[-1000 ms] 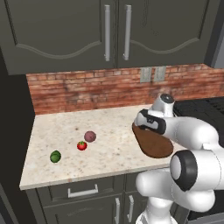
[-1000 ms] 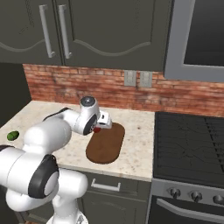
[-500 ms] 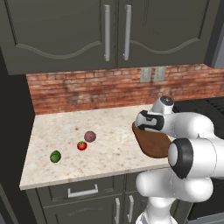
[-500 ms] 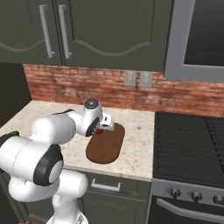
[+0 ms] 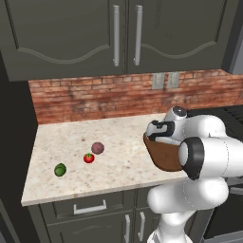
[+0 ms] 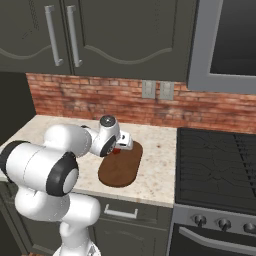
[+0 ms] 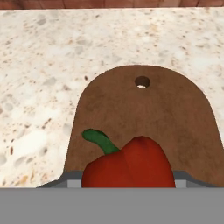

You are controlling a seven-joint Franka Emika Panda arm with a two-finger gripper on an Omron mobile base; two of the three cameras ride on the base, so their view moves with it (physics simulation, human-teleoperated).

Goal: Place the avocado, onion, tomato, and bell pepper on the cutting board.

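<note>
Red fills the lower middle of our hand view: we have the bell pepper (image 7: 129,164) pinched in the jaws, green stem curling off to one side, and it hangs right over the cutting board (image 7: 175,118). That dark wooden slab lies beneath it, its hanging hole at the far end, speckled desk (image 5: 114,137) all round. From the right base view we see the gripper (image 6: 119,147) low over the far-left part of the board, a dab of red just under it. Whether the pepper already touches the wood or hangs a little above it, we cannot tell.

So where do we stand? Nothing is released on the board yet, by our reading. The pepper is the first of four, and it looks very close to being set down. Over on the left of the desk, well apart from the board, three wait untouched: the onion (image 5: 98,147), the tomato (image 5: 88,158) just beside it, and the avocado (image 5: 60,169) nearer the front edge. Three fetches remain after this drop, we reckon.
</note>
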